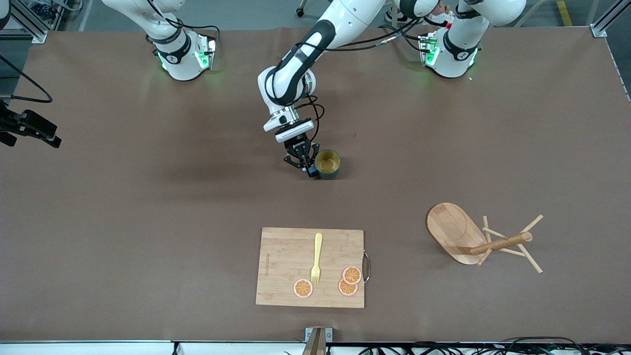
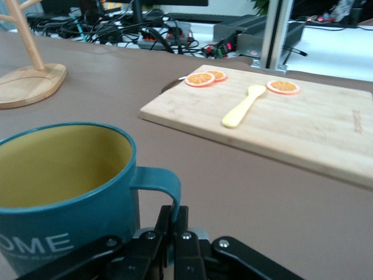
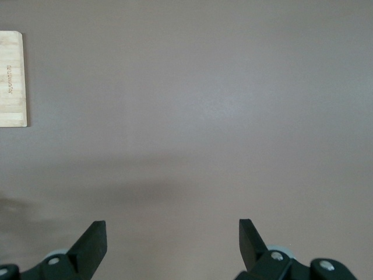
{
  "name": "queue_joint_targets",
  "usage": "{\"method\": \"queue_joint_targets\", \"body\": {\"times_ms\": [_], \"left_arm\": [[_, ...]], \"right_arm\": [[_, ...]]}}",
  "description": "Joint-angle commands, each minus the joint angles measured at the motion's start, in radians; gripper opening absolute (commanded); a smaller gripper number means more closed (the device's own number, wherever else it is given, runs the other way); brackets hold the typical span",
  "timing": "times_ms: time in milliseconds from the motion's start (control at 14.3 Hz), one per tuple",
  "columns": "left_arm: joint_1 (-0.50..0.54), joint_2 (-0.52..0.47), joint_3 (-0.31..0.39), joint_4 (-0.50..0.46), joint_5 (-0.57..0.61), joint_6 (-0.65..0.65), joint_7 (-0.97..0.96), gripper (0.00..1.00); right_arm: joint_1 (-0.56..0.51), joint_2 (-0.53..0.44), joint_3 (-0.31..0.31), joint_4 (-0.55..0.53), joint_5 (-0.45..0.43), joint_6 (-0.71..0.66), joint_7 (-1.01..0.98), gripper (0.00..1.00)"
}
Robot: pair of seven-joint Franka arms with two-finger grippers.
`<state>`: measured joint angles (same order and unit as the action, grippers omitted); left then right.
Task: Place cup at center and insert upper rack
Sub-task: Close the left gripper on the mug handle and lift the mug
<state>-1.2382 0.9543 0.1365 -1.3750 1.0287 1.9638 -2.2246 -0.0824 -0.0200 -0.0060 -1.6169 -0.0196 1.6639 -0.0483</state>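
Left tool (image 1: 306, 165) clamped on one cup's (image 1: 327, 164) handle, right tool (image 3: 172, 242) spread wide, idle; three orange slices (image 1: 351, 274).

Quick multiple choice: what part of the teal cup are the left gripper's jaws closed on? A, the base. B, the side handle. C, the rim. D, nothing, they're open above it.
B: in the left wrist view the left gripper has its jaws shut on the side handle of the cup, which stands upright on the table, farther from the front camera than the cutting board.
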Motion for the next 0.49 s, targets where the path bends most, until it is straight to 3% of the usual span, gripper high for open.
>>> {"method": "queue_joint_targets", "body": {"times_ms": [0, 418], "left_arm": [[0.057, -0.132, -0.006, -0.013, -0.154, 0.006, 0.17, 0.0], [0.218, -0.357, -0.005, -0.022, -0.49, -0.006, 0.449, 0.0]], "right_arm": [[0.0, 0.005, 0.003, 0.011, -0.019, -0.003, 0.002, 1.0], [-0.002, 0.005, 0.003, 0.011, -0.019, -0.001, 0.002, 1.0]]}}
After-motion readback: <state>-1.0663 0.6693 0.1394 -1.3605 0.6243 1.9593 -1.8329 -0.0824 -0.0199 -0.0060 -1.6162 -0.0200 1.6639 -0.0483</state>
